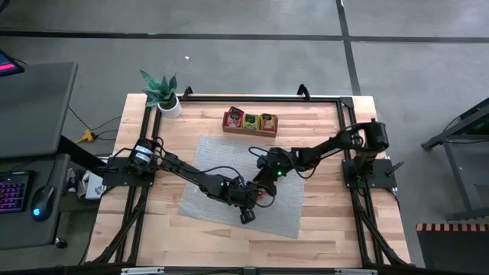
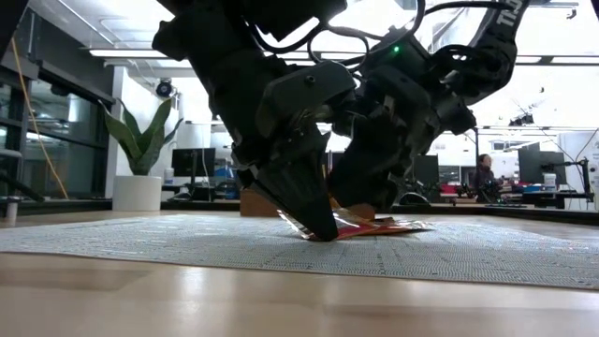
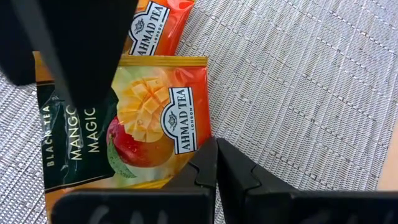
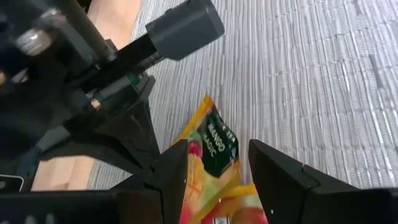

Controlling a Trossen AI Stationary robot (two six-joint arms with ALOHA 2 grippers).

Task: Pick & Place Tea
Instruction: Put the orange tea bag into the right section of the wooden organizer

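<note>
Evidently mid-pick, with nothing lifted yet: saw both arms meeting over the grey mat (image 3: pixel 298 93) in the middle of the tabletop (image 1: pixel 328 130), well apart from the wooden tray (image 1: pixel 250 121) near the far edge. Found the mango sachet (image 3: pixel 155 118) lying on the mat, its top edge overlapping a second orange sachet (image 3: pixel 158 25).

Noted the left gripper (image 3: pixel 216 168) fully closed, its tips meeting at the mango sachet's edge; could not tell whether any foil was pinched between them or merely pinned down (more likely pinned, judging by the flat lie). Noted the right gripper (image 4: pixel 217 149) partly open, straddling the same sachet from above with a finger to each side, gripping nothing.

Judged the next move to call for lowering the right gripper, closing on a free edge of the top sachet alone, then lifting clear toward the tray. Flagged the risks: dragging the neighbouring sachet along, or catching the left gripper's tips so close beside.
</note>
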